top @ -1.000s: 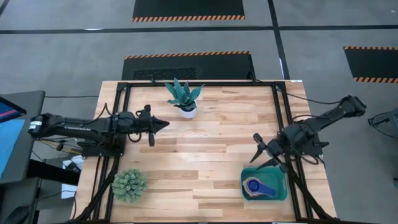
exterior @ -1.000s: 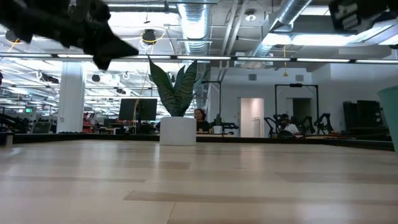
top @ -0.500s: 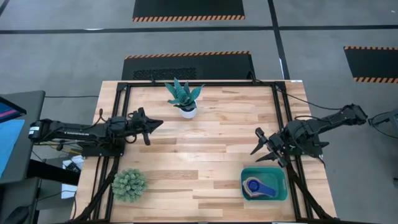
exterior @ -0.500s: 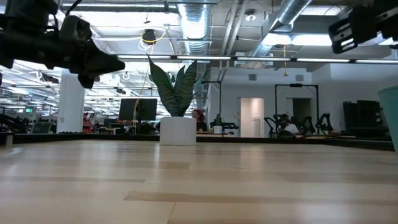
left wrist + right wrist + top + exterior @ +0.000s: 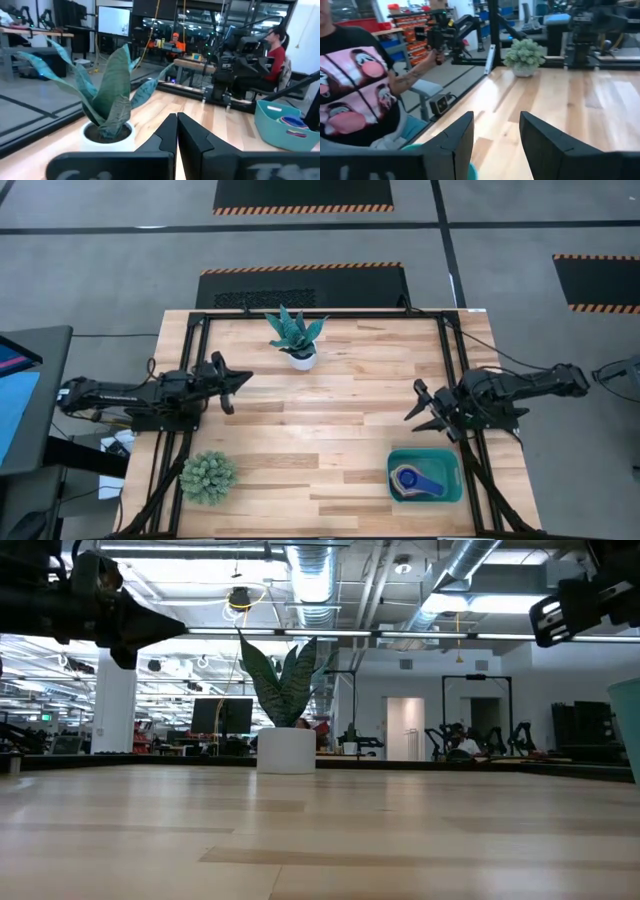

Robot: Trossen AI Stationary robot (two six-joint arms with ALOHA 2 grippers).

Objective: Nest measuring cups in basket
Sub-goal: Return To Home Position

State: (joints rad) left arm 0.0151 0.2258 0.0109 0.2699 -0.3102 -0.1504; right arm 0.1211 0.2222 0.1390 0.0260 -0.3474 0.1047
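Note:
The teal basket [image 5: 452, 478] sits near the table's near right corner. The measuring cups [image 5: 412, 479] lie stacked inside it, a blue one with its flat handle outermost. In the left wrist view the basket [image 5: 280, 131] shows coloured cup rims [image 5: 291, 121]. My right gripper [image 5: 416, 406] is open above the table, just beyond the basket's far side, holding nothing; its fingers [image 5: 457, 137] stand partly apart. My left gripper [image 5: 246, 379] is shut and empty at the table's left side, pointing level toward the right [image 5: 176, 129].
A spiky potted plant [image 5: 296, 338] stands near the far edge's middle. A round green plant [image 5: 208, 477] stands near the near left corner. Bare wood lies between the arms. A person [image 5: 355, 85] sits beyond the table's right side.
My left gripper has drawn back toward the table's left edge and tipped slightly to level, staying shut. My right gripper has shifted slightly toward the far edge, away from the basket, staying open. The basket and cups have not moved.

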